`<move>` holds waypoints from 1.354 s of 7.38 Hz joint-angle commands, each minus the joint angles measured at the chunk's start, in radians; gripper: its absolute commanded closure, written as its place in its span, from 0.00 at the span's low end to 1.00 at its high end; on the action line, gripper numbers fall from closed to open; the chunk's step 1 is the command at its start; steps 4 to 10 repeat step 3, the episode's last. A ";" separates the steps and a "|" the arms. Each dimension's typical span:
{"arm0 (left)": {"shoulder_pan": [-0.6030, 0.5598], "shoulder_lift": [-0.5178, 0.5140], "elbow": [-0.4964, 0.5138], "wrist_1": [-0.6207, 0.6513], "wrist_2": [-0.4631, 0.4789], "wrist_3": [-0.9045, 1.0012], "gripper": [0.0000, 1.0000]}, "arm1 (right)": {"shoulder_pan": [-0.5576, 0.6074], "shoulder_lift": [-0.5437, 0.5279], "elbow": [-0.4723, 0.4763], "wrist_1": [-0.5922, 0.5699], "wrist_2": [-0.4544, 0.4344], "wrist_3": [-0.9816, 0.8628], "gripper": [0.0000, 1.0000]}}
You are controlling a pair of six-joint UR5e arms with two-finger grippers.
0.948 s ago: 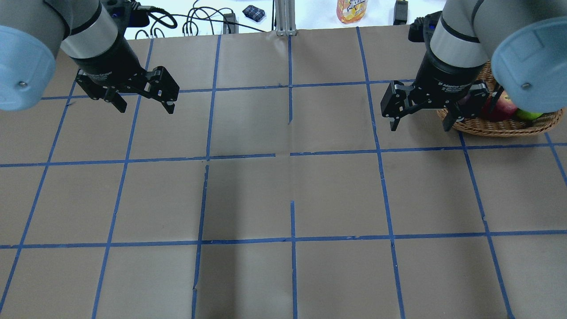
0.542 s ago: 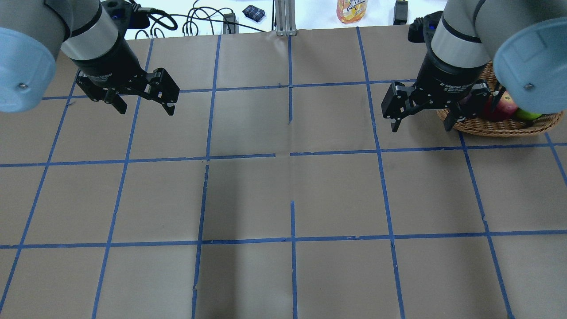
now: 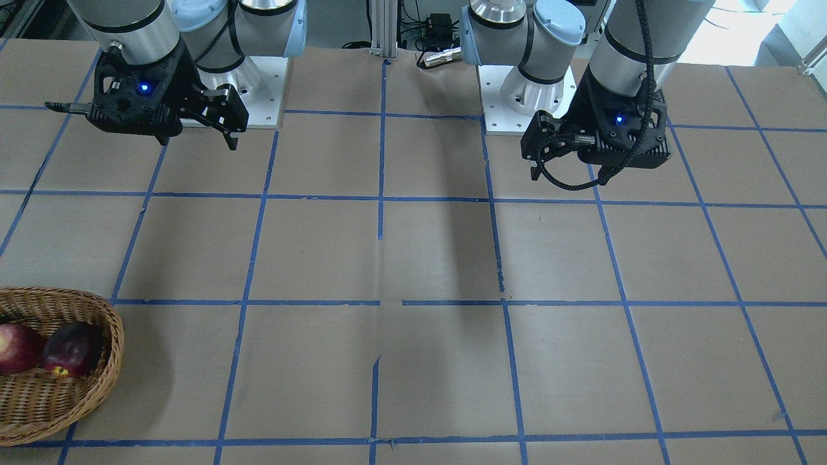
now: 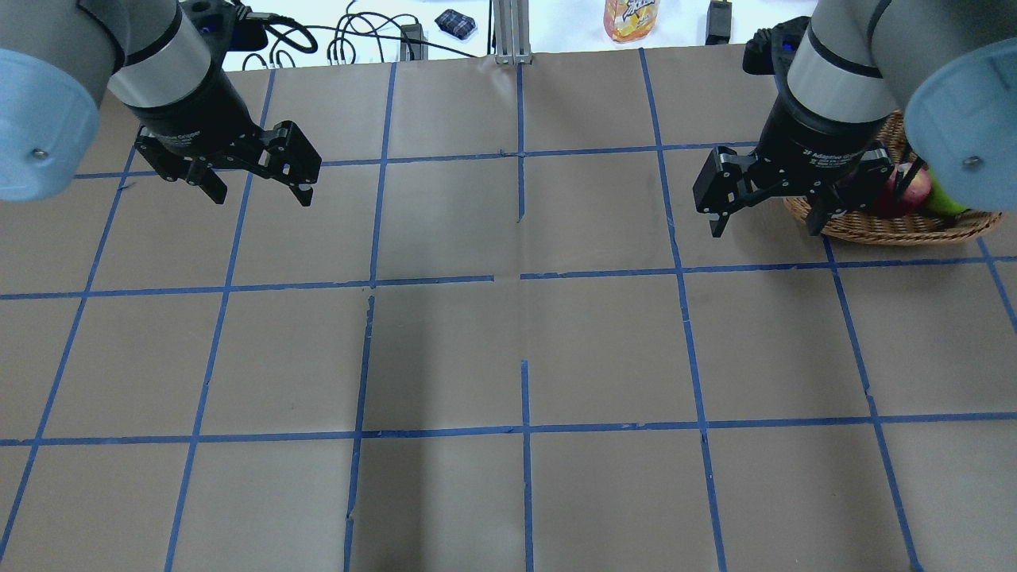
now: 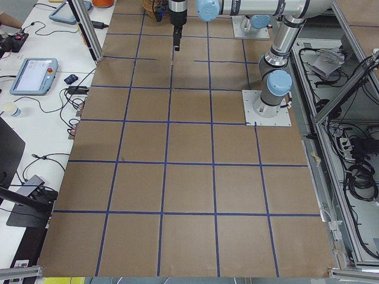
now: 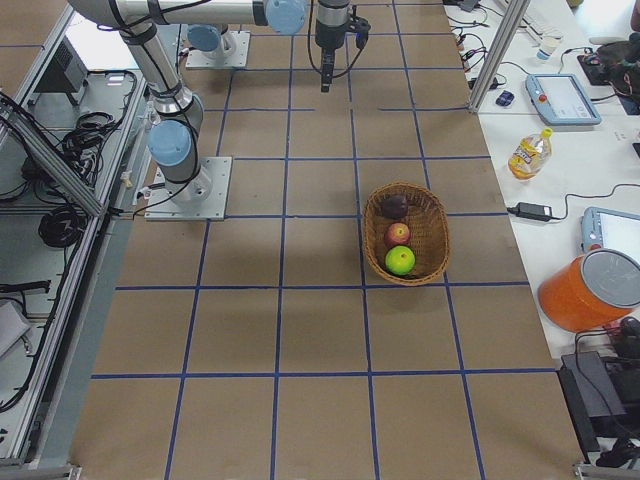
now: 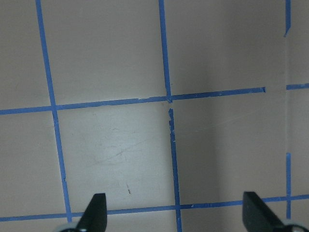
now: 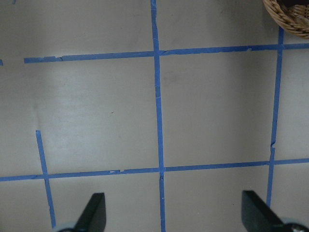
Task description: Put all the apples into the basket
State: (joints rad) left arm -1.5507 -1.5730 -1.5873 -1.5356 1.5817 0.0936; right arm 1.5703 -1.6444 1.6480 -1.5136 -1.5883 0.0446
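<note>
Since a moment ago my right hand (image 4: 767,221) has slid a little toward the robot's right, closer to the basket; the left arm (image 4: 171,75) has not moved.

The brown paper counter (image 4: 508,342) is marked into squares with blue tape (image 4: 524,429). Both arms hang over the side of it nearest to the robot.

The right arm (image 4: 834,87) hides part of the basket in the overhead view. The oval wicker basket (image 6: 432,240) sits on the robot's right, about halfway to the far edge of the counter.

The right hand hovers high above the counter, well away from the basket. Its fingers are spread wide and hold nothing; its wrist camera shows only paper and tape between the fingertips.

The left hand (image 4: 262,195) hovers well apart on the other side, also spread wide and empty.

All three apples lie in a row inside the basket: the green apple (image 6: 400,260) at one end, the red apple (image 6: 398,234) in the middle, and the dark maroon apple (image 6: 395,206) at the other end.
</note>
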 commanded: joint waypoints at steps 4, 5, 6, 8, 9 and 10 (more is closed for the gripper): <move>0.000 -0.005 0.009 -0.003 0.001 0.000 0.00 | 0.001 -0.006 0.009 0.000 -0.001 0.007 0.00; 0.000 -0.005 0.009 -0.003 0.001 0.000 0.00 | 0.001 -0.006 0.009 0.000 -0.001 0.007 0.00; 0.000 -0.005 0.009 -0.003 0.001 0.000 0.00 | 0.001 -0.006 0.009 0.000 -0.001 0.007 0.00; 0.000 -0.005 0.009 -0.003 0.001 0.000 0.00 | 0.001 -0.006 0.009 0.000 -0.001 0.007 0.00; 0.000 -0.005 0.009 -0.003 0.001 0.000 0.00 | 0.001 -0.006 0.009 0.000 -0.001 0.007 0.00; 0.000 -0.005 0.009 -0.003 0.001 0.000 0.00 | 0.001 -0.006 0.009 0.000 -0.001 0.007 0.00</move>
